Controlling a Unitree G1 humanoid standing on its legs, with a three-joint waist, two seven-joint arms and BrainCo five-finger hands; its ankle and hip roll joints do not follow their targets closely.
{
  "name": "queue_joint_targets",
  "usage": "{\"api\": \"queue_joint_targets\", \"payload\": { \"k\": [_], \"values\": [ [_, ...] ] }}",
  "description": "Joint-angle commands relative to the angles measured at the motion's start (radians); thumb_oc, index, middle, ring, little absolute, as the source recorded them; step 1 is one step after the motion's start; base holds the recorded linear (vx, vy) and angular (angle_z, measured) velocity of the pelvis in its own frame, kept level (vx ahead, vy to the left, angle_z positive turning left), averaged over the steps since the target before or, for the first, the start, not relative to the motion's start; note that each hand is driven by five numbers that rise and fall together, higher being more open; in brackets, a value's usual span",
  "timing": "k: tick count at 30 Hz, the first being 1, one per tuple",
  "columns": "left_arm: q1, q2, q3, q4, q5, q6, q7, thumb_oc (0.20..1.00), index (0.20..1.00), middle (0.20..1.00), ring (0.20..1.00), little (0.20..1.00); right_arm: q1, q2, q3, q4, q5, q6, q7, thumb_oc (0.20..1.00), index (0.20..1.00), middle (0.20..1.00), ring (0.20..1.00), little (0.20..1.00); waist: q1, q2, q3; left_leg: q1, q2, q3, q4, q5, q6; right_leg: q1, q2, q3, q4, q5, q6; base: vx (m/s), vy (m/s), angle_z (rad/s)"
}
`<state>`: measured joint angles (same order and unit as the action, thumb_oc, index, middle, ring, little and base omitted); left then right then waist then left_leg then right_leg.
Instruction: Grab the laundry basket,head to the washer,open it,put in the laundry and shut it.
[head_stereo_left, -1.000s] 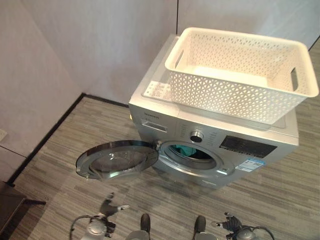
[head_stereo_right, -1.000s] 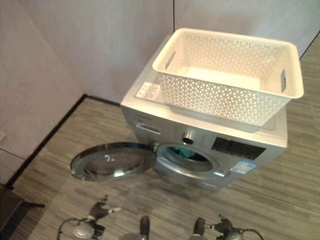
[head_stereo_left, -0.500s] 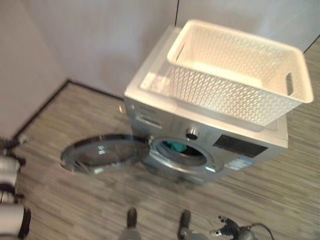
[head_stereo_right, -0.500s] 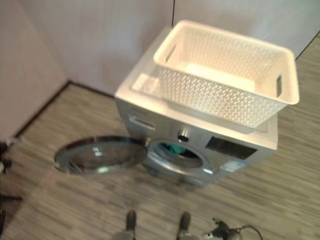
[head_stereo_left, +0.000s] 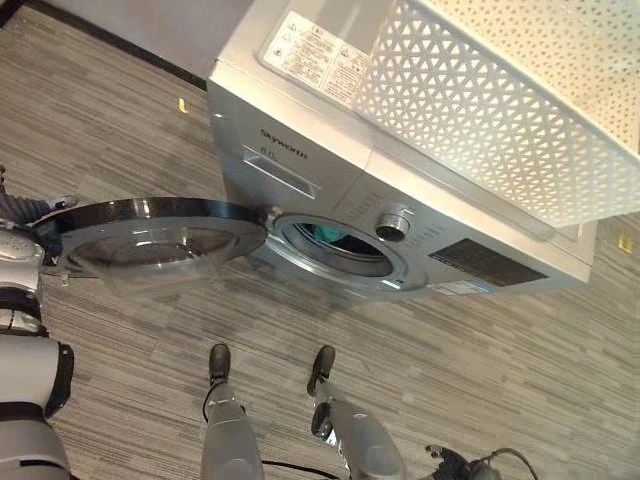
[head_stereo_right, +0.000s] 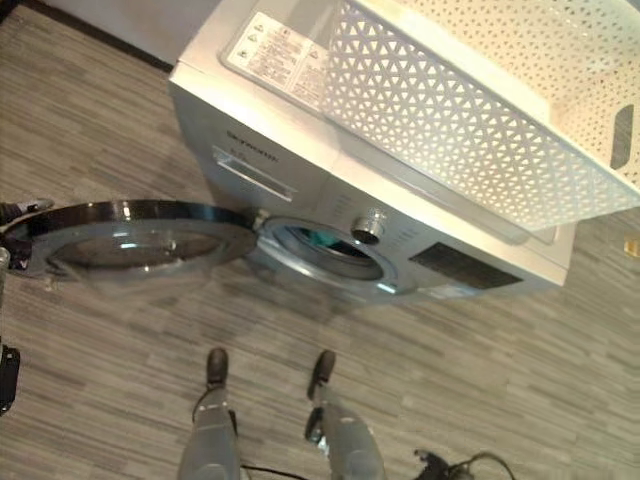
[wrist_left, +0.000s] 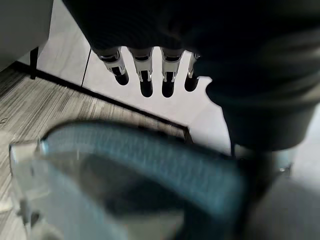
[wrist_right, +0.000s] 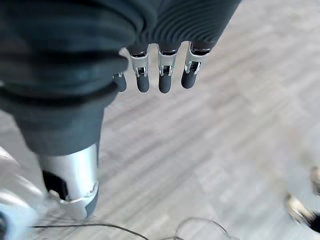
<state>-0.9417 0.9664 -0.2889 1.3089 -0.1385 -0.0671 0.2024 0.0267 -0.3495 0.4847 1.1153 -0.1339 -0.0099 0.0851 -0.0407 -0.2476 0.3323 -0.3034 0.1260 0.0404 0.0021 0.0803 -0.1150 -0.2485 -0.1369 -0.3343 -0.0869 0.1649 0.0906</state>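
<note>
I am reaching my left hand (wrist_left: 150, 75) behind the round glass washer door with its dark rim (head_stereo_left: 150, 232), my fingers (wrist_left: 146, 80) straight and apart, gripping nothing, just beside its outer edge; my right hand (wrist_right: 150, 70) is hanging relaxed and open over the grey striped floor (head_stereo_left: 480, 340). The white lattice plastic laundry basket (head_stereo_left: 500, 110) is sitting on top of the silver front-loading washer (head_stereo_left: 300, 150), with teal laundry (head_stereo_left: 322, 234) showing inside the drum. I am judging that the push should land flat near the rim's outer edge, swinging the door steadily toward the opening until it latches.

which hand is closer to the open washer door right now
Left. The left hand is at the outer edge of the washer door; the right hand hangs low over the floor, well away from it.
</note>
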Motion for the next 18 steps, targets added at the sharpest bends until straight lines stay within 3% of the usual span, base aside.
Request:
{"api": "queue_joint_targets", "payload": {
  "k": [1, 2, 5, 8, 10, 12, 16, 18],
  "values": [
    [0.065, -0.035, 0.005, -0.008, 0.067, -0.038, 0.029, 1.000, 1.000, 1.000, 1.000, 1.000, 0.039, -0.008, -0.006, 0.022, 0.001, 0.017, -0.003, 1.000, 1.000, 1.000, 1.000, 1.000, -0.016, -0.012, -0.038, -0.075, -0.053, -0.040, 0.142, -0.101, 0.053, -0.026, -0.078, 0.106, 0.079, 0.004, 0.125, -0.02, 0.073, -0.20],
    [0.067, -0.035, 0.006, -0.009, 0.067, -0.038, 0.029, 1.000, 1.000, 1.000, 1.000, 1.000, 0.039, -0.008, -0.005, 0.022, 0.001, 0.017, -0.003, 1.000, 1.000, 1.000, 1.000, 1.000, -0.017, -0.011, -0.039, -0.076, -0.053, -0.039, 0.142, -0.101, 0.053, -0.026, -0.078, 0.106, 0.079, 0.004, 0.125, -0.07, 0.045, -0.14],
    [0.289, -0.202, 0.055, -0.083, 0.080, -0.056, 0.026, 1.000, 1.000, 1.000, 1.000, 1.000, 0.011, 0.008, -0.049, -0.011, 0.044, -0.002, -0.030, 1.000, 1.000, 1.000, 1.000, 1.000, -0.005, 0.031, -0.044, -0.082, -0.022, 0.007, 0.154, -0.097, 0.064, 0.012, -0.077, 0.092, 0.176, -0.072, 0.094, -0.14, 0.069, -0.20],
    [0.339, -0.242, 0.072, -0.105, 0.066, -0.065, 0.024, 1.000, 1.000, 1.000, 1.000, 1.000, 0.005, 0.011, -0.057, -0.019, 0.052, -0.007, -0.038, 1.000, 1.000, 1.000, 1.000, 1.000, 0.004, 0.034, -0.045, -0.077, -0.017, 0.018, 0.153, -0.094, 0.066, 0.022, -0.072, 0.091, 0.195, -0.097, 0.086, -0.07, 0.015, -0.32],
    [0.455, -0.349, 0.111, -0.163, 0.013, -0.089, 0.031, 1.000, 1.000, 1.000, 1.000, 1.000, 0.001, 0.031, -0.079, -0.022, 0.065, -0.017, -0.056, 1.000, 1.000, 1.000, 1.000, 1.000, 0.027, 0.037, -0.058, -0.061, -0.014, 0.030, 0.153, -0.090, 0.071, 0.053, -0.048, 0.097, 0.231, -0.151, 0.070, -0.03, -0.097, -0.33],
    [0.658, -0.544, 0.135, -0.321, -0.120, -0.139, 0.040, 1.000, 1.000, 1.000, 1.000, 1.000, -0.009, 0.061, -0.107, -0.028, 0.084, -0.013, -0.075, 1.000, 1.000, 1.000, 1.000, 1.000, 0.098, 0.045, -0.064, -0.036, -0.014, 0.047, 0.159, -0.074, 0.070, 0.133, -0.014, 0.056, 0.226, -0.217, 0.044, -0.13, -0.272, -0.21],
    [0.786, -0.619, 0.119, -0.451, -0.171, -0.140, 0.015, 1.000, 1.000, 1.000, 1.000, 1.000, -0.016, 0.052, -0.103, -0.072, 0.070, -0.014, -0.085, 1.000, 1.000, 1.000, 1.000, 1.000, 0.138, 0.065, -0.063, -0.024, -0.003, 0.046, 0.163, -0.047, 0.058, 0.184, 0.020, 0.052, 0.160, -0.240, 0.020, -0.11, -0.235, -0.19],
    [0.846, -0.648, 0.092, -0.534, -0.206, -0.136, -0.018, 1.000, 1.000, 1.000, 1.000, 1.000, -0.013, 0.027, -0.084, -0.177, 0.054, -0.014, -0.090, 1.000, 1.000, 1.000, 1.000, 1.000, 0.150, 0.090, -0.053, -0.026, 0.014, 0.019, 0.159, 0.008, 0.040, 0.213, 0.064, 0.070, 0.110, -0.249, -0.008, -0.18, -0.313, -0.11]
  ]
}}
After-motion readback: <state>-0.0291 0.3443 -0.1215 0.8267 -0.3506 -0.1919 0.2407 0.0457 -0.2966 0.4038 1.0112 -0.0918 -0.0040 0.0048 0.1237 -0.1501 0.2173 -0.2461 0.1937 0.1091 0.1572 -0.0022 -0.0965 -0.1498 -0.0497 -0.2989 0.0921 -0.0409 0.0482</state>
